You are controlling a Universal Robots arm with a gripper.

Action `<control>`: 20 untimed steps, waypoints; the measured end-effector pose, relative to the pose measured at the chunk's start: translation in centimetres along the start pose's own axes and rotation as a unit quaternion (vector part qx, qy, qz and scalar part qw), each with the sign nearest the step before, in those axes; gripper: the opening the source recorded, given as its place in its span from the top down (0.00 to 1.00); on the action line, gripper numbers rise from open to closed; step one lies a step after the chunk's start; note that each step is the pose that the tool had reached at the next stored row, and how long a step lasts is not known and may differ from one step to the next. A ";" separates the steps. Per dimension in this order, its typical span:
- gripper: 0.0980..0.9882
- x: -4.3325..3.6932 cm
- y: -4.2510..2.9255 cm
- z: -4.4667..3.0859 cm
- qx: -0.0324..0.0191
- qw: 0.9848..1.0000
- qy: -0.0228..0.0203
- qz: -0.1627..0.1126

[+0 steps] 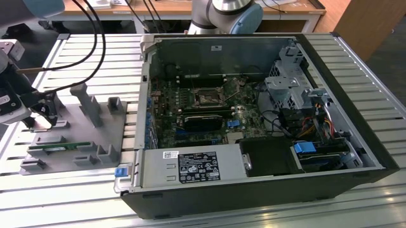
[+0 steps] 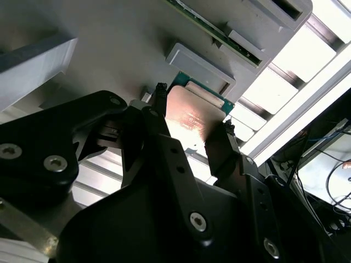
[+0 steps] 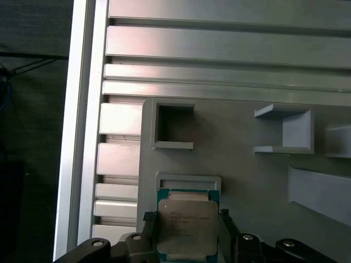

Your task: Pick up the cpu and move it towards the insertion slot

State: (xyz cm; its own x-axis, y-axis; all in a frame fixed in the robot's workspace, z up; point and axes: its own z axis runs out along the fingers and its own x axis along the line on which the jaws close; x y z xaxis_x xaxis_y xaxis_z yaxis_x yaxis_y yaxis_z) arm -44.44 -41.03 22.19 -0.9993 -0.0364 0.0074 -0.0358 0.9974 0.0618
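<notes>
Exterior view: you have an open black metal computer case (image 1: 254,194) on a slatted aluminium table (image 1: 117,61). Inside the case a dark green circuit board (image 1: 168,102) carries the insertion slot (image 1: 206,97), a small square dark socket in a silvery frame. At the exterior view's left, close beside the case, stands a grey plastic parts tray (image 1: 82,137) bearing a thin long green circuit strip (image 1: 57,147). Your black hand (image 1: 39,116) is low over the tray's far end. First wrist view: the hand (image 3: 186,222) pinches the cpu (image 3: 186,233), a small flat square chip with a silver top, its black fingers (image 3: 149,224) against two opposite edges, at the tray (image 3: 236,170). Second wrist view: the hand (image 2: 191,131) again pinches the cpu (image 2: 192,112); you cannot tell whether it is lifted clear.
</notes>
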 end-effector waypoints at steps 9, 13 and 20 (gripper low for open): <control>0.52 0.00 0.02 -0.24 0.000 1.000 0.000 0.000; 0.52 0.00 0.02 -0.33 0.000 1.000 0.000 0.000; 0.52 0.01 0.07 -1.16 0.000 1.000 0.000 0.000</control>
State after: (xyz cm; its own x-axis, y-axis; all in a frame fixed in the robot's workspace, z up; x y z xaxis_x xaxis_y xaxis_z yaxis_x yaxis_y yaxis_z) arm -44.44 -41.03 23.35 -0.9993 -0.0364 0.0074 -0.0359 0.9974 0.0619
